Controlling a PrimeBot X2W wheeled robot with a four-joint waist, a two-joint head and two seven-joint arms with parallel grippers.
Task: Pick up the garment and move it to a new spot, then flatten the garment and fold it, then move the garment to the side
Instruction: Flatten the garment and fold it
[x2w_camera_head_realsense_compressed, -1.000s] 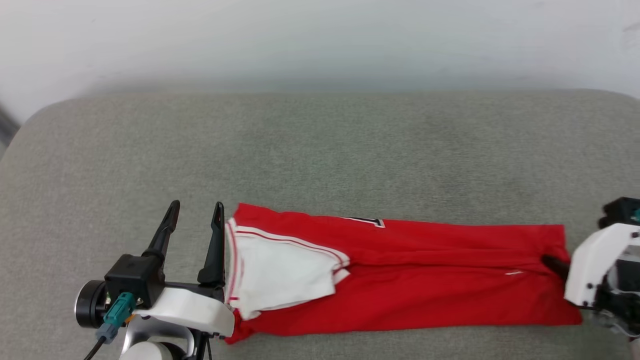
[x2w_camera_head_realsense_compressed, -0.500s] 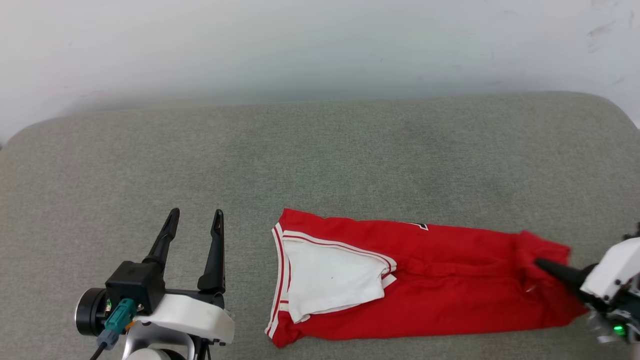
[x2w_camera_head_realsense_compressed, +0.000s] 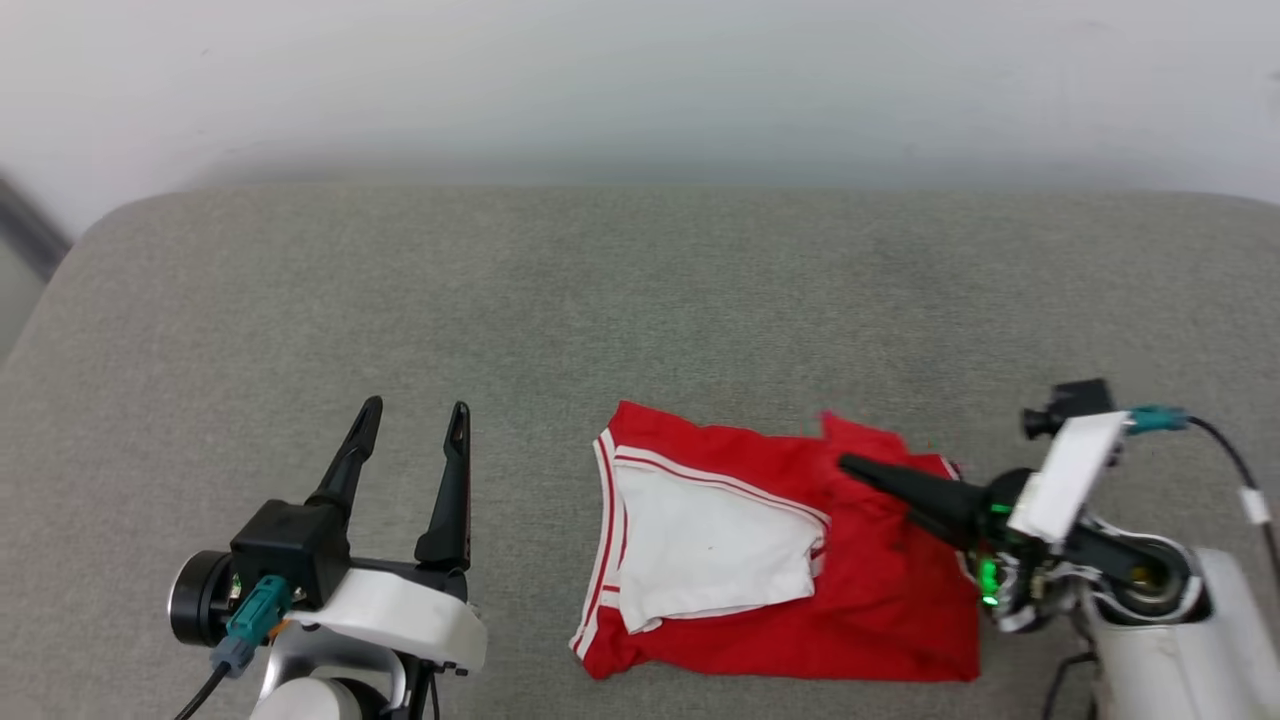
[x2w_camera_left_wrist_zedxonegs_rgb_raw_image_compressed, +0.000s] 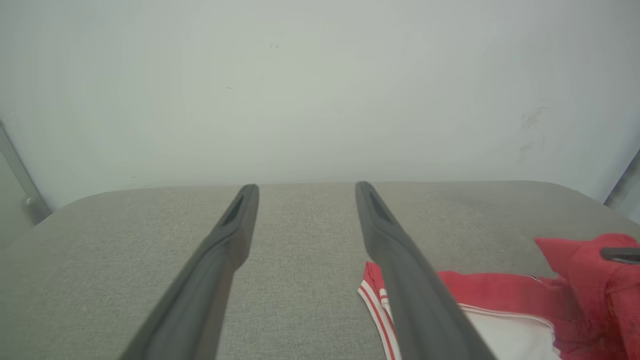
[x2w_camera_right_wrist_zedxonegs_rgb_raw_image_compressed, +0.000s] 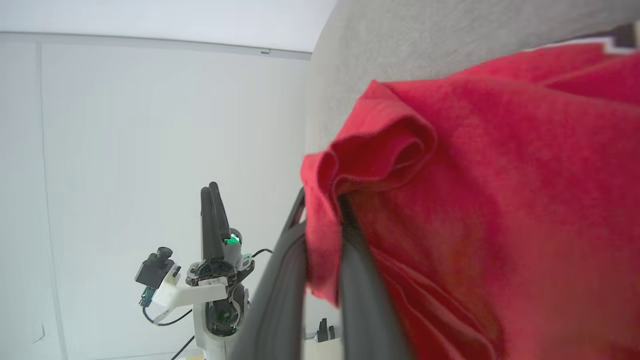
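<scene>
Nearest the robot, at the front left of the counter (x2w_camera_head_realsense_compressed: 640, 300), the left gripper (x2w_camera_head_realsense_compressed: 416, 406) hangs empty with its fingers spread wide, pointing toward the far edge. The garment (x2w_camera_head_realsense_compressed: 880, 620) lies to its right, near but not touching, so this arm has no part in the hold.

The garment sits close to the counter's front edge, right of the middle. Its long axis runs left to right across the robot's front: the striped trim and the white sleeve (x2w_camera_head_realsense_compressed: 710, 550) are at the left end, and the plain red body is at the right.

At that right end the right gripper (x2w_camera_head_realsense_compressed: 848, 462) comes in from the right side with its fingers pressed together on the red hem (x2w_camera_head_realsense_compressed: 860, 435) — a pinch, as the right wrist view shows the cloth bunched between them. The hem is lifted off the counter and held over the body, and the fingers point left toward the sleeve. The cloth beneath is already doubled.

This looks like the fold in progress, I'd judge. The move ahead turns on one thing — the hem has to travel left along the garment's own long axis and come down square over the sleeve end. The right arm is the one on the cloth, and the left is close enough to pin the trim edge if it slides.

Beyond the garment lies bare counter, then a pale wall (x2w_camera_head_realsense_compressed: 640, 80).
</scene>
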